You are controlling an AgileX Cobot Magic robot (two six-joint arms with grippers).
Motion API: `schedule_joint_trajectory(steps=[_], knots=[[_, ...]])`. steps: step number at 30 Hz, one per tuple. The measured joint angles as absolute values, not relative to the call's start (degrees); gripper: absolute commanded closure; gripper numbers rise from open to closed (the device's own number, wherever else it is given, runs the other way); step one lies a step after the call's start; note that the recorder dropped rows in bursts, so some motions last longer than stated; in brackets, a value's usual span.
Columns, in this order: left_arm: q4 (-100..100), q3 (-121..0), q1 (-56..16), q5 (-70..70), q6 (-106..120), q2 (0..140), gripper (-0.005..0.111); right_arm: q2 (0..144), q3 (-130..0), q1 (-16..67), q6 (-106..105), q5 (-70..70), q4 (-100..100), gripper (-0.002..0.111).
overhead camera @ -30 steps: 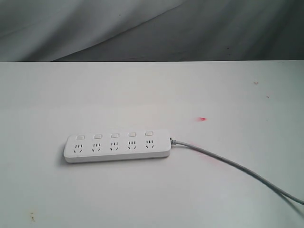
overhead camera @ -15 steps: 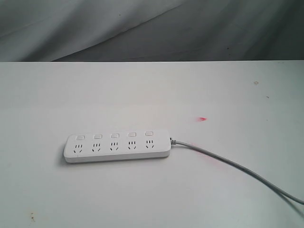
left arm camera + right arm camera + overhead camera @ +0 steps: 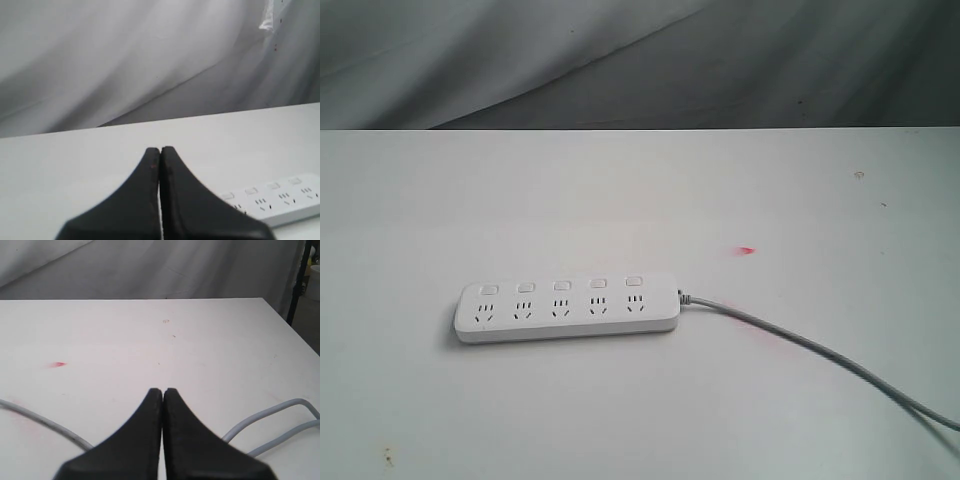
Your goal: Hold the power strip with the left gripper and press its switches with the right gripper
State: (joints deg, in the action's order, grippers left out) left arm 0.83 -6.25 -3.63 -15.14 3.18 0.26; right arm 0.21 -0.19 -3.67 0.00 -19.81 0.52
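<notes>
I see white desk [image 3: 620, 190], red smudge [image 3: 747, 250] two o'clock off power strip [image 3: 568, 306], grey drape [image 3: 620, 60] behind, left hand [image 3: 160, 150] and right hand [image 3: 162, 390] pinched closed

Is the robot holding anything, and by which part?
Nothing. The left end effector and right end effector are shut and empty; the power strip lies free on the table.
</notes>
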Motion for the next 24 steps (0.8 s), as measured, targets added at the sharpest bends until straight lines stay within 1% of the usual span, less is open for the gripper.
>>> schedule_joint_trajectory(steps=[9,24], knots=[[0.6,-0.2,-3.6,-15.8,3.2,0.3,0.107,0.2,-0.2,-3.7,0.0,-19.8,0.5,0.108],[0.5,-0.2,-3.6,-16.2,3.2,0.3,0.107,0.2,-0.2,-3.7,0.0,-19.8,0.5,0.108]])
